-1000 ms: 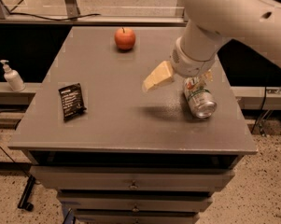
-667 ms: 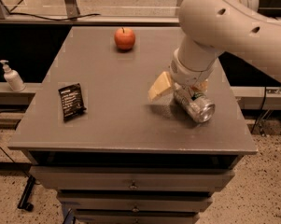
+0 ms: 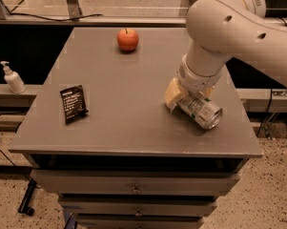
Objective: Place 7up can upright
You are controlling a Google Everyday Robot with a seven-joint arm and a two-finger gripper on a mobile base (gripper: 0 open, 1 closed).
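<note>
Closed drawers (image 3: pixel 133 189) along the bottom. Right of centre, the gripper (image 3: pixel 189 99) has swung lower, closing around the 7up can (image 3: pixel 203 113), still on its side on the table (image 3: pixel 128 123). Black packet (image 3: pixel 73 103) left, apple (image 3: pixel 127 39) top centre.

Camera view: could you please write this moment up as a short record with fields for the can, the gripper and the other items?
gripper: over the right side of the table, closing around the 7up can
7up can: tilted, not upright, shiny end towards the camera
apple: near the far edge, upright
black packet: left side, lying flat
pump bottle: off the table, on the ledge to its left
</note>
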